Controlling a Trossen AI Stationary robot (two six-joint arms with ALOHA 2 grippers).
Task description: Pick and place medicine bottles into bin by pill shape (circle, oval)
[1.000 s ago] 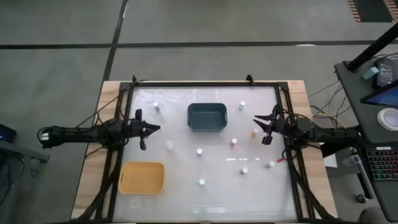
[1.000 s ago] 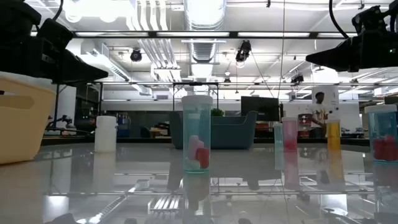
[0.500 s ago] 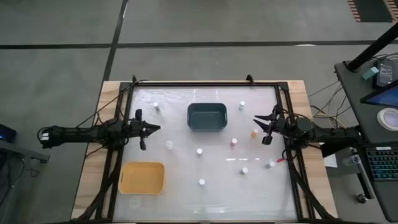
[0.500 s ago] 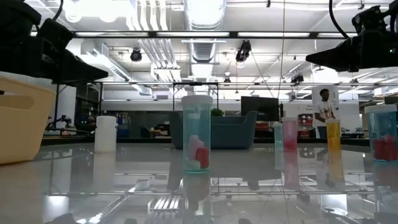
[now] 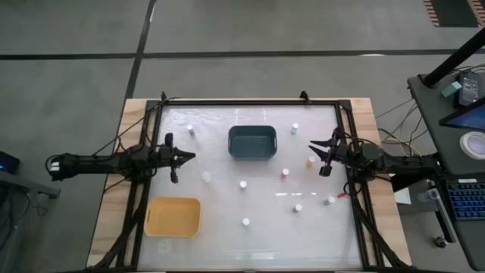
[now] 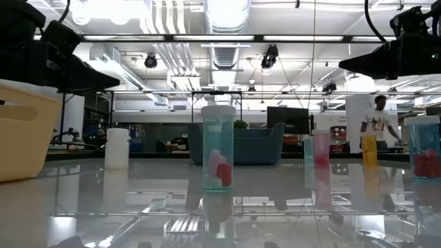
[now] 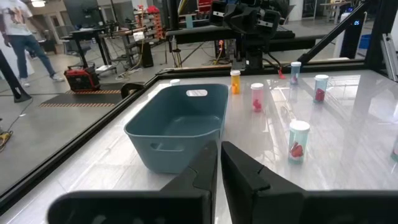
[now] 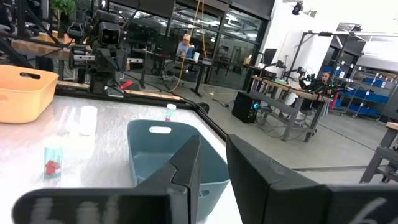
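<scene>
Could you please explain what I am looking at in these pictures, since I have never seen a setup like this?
This is a robot with two dark arms at a table. One picture looks straight down, one looks level across the tabletop, and two come from cameras on the arms' wrists. The left gripper hangs at the table's left side, shut and holding nothing. The right gripper hangs at the right side with a narrow gap between its fingers, also holding nothing. On the table stand a blue-grey bin, a yellow bin and small medicine bottles scattered upright. Both bins look empty, so sorting has not started. Beyond the table is a workshop where a person walks.
</scene>
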